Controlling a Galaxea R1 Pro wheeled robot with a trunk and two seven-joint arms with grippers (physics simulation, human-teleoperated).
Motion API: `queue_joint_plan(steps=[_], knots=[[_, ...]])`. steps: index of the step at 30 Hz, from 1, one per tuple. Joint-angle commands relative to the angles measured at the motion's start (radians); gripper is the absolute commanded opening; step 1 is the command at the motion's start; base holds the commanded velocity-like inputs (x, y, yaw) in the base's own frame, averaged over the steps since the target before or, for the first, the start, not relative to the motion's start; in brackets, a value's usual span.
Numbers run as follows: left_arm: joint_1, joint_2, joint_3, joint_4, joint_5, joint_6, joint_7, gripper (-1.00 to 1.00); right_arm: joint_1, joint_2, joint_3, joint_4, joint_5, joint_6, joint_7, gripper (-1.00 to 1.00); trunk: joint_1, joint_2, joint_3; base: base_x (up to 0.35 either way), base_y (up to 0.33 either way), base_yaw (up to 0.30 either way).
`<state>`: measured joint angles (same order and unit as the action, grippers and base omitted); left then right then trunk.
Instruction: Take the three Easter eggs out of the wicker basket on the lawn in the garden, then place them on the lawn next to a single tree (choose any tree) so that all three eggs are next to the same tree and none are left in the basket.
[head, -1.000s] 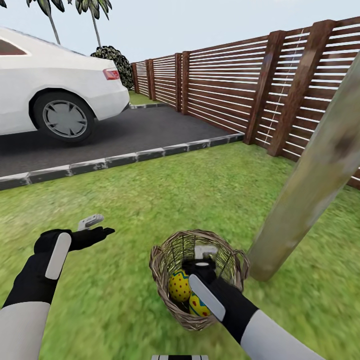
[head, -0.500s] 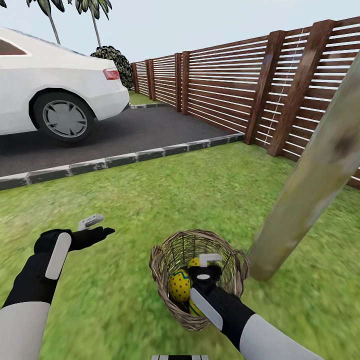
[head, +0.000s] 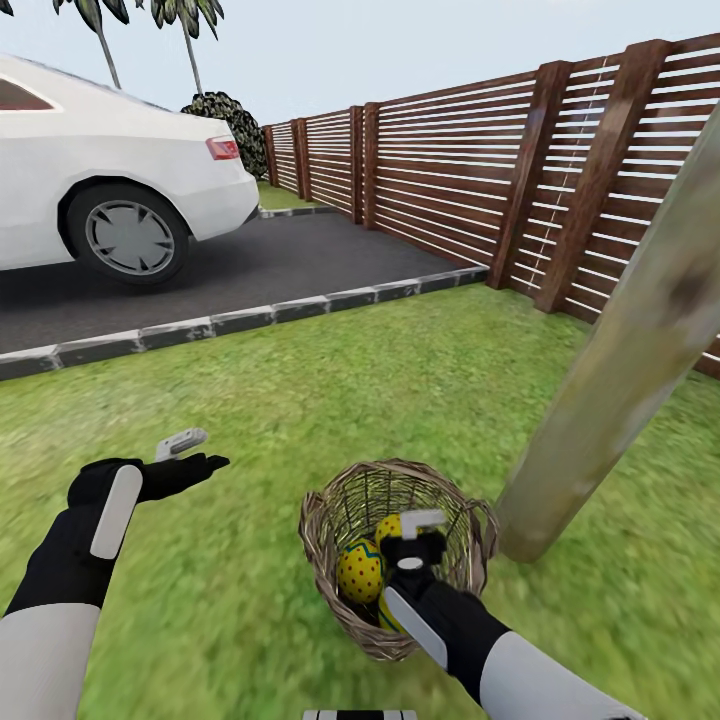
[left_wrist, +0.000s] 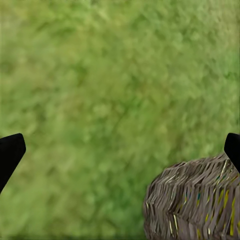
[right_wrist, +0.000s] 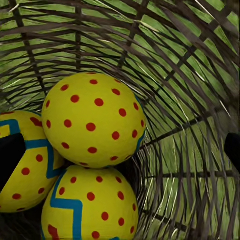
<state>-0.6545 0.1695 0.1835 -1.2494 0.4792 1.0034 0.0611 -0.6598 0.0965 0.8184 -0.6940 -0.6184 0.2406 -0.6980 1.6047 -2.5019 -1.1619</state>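
The wicker basket (head: 330, 520) stands on the lawn (head: 330, 390) just left of the tree (head: 620, 370) trunk's foot. Three yellow Easter eggs lie inside it: one egg (right_wrist: 92, 120) rests on top, a second egg (right_wrist: 25, 170) and a third egg (right_wrist: 90, 207) lie below it. My right gripper (head: 418, 535) is down inside the basket, open, its fingertips (right_wrist: 10, 155) on either side of the eggs and holding nothing. My left gripper (head: 195, 452) hovers open over the grass to the left of the basket (left_wrist: 195, 200).
A stone kerb (head: 240, 320) edges the dark driveway (head: 270, 265) beyond the grass, where a white car (head: 110, 170) is parked. A brown slatted fence (head: 460, 170) runs along the right and back. Open grass lies around the trunk's base.
My right gripper has drawn slightly back toward me inside the basket, uncovering the top egg behind it. The left arm and the basket have stayed still.
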Motion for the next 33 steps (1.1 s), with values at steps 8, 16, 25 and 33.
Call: queue_joint_plan(steps=[8, 16, 25, 33], knots=[[0.000, 0.000, 0.000, -0.001, 0.009, 0.004, 0.006, 1.00, -0.001, 0.000, 0.010, 0.042, 0.057, -0.028, 0.073, 1.00, 0.000, 0.000, -0.001, 0.000, 0.000, 0.000], [0.000, -0.001, -0.001, -0.001, 0.009, 0.004, 0.006, 1.00, -0.002, -0.003, 0.007, 0.146, 0.090, -0.030, 0.195, 1.00, 0.000, 0.000, -0.001, 0.000, 0.000, 0.000], [0.000, -0.001, -0.001, -0.001, 0.009, 0.004, 0.006, 1.00, -0.004, -0.003, 0.007, 0.156, 0.111, -0.030, 0.202, 1.00, 0.000, 0.000, -0.001, 0.000, 0.000, 0.000], [0.000, -0.001, -0.001, -0.001, 0.010, 0.004, 0.006, 1.00, -0.025, 0.009, 0.007, 0.157, 0.109, 0.028, 0.215, 1.00, 0.000, 0.000, -0.001, 0.000, 0.000, 0.000]])
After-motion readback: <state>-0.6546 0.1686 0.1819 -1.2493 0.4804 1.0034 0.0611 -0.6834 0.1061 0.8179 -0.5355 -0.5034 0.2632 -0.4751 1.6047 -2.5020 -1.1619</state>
